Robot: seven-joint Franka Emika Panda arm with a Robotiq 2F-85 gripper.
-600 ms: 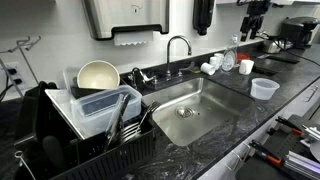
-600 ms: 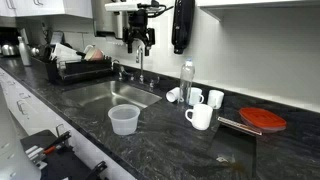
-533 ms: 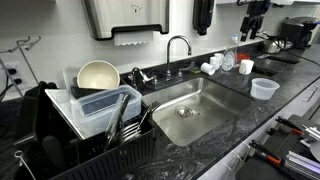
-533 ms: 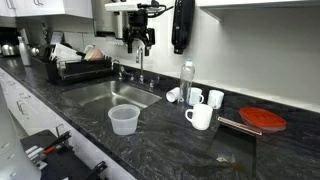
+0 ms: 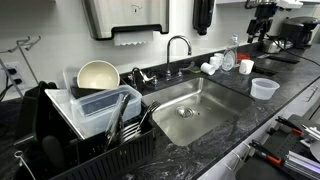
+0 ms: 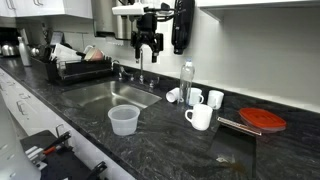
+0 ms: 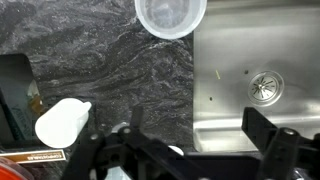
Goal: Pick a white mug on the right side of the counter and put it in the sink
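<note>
Several white mugs stand on the black speckled counter (image 6: 160, 150) beside the steel sink (image 5: 190, 108). The nearest white mug (image 6: 199, 117) also shows in an exterior view (image 5: 246, 66) and at the left of the wrist view (image 7: 62, 122). Two more mugs (image 6: 215, 98) stand behind it near the wall. My gripper (image 6: 148, 42) hangs high above the sink's far edge by the faucet (image 5: 177, 45), apart from the mugs. It is open and empty, jaws spread wide in the wrist view (image 7: 197, 122), over the sink's rim (image 7: 205, 95).
A translucent plastic tub (image 6: 123, 119) sits on the counter's front edge beside the sink. A clear bottle (image 6: 186, 80) stands by the mugs, with a red lid (image 6: 263, 120) further along. A black dish rack (image 5: 90, 120) holding a cream bowl (image 5: 97, 76) stands on the sink's other side.
My gripper has shifted a little sideways along the wall, toward the mugs. It stays open. Nothing on the counter has moved.
</note>
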